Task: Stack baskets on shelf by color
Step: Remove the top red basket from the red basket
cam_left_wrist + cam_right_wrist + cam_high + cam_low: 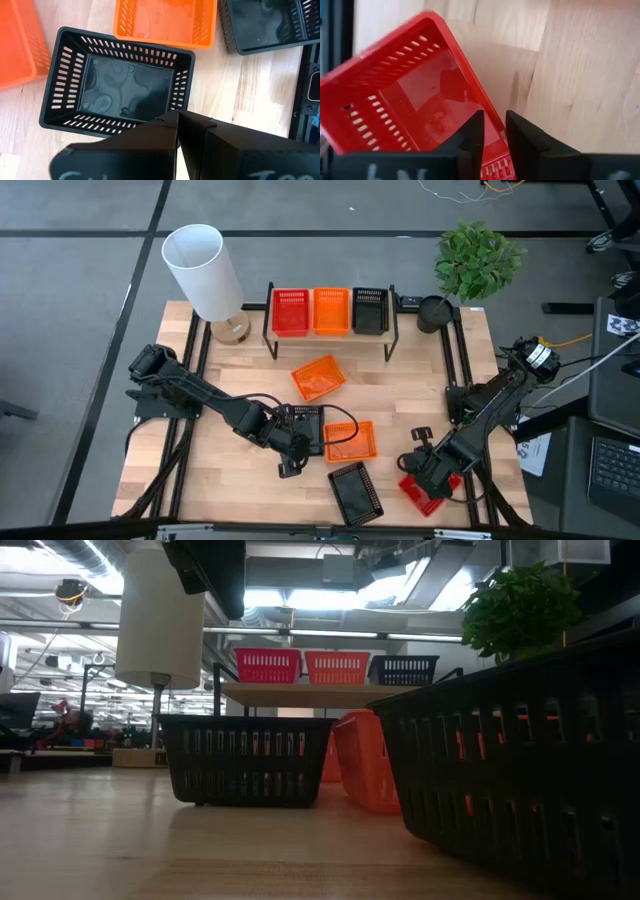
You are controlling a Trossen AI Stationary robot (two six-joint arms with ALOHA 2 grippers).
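From above I see the large light wooden tabletop carrying everything. At 12 o'clock stands the low shelf with a pale wooden board on thin black legs, and on it 3 small plastic mesh baskets sit side by side: a red one, an orange one and a black one. At 11 o'clock stands a tall white cylindrical lamp shade on a wooden base; at 1 o'clock a green leafy plant in a dark pot. A loose orange mesh basket lies tilted at the table's centre, a second orange mesh basket lies toward 6 o'clock, and a loose black mesh basket lies at 6 o'clock. My left gripper has its fingers pressed together, holding nothing, over the near rim of another black mesh basket just left of centre. At 5 o'clock my right gripper is closing its fingers on the wall of a red mesh basket by the table's edge.
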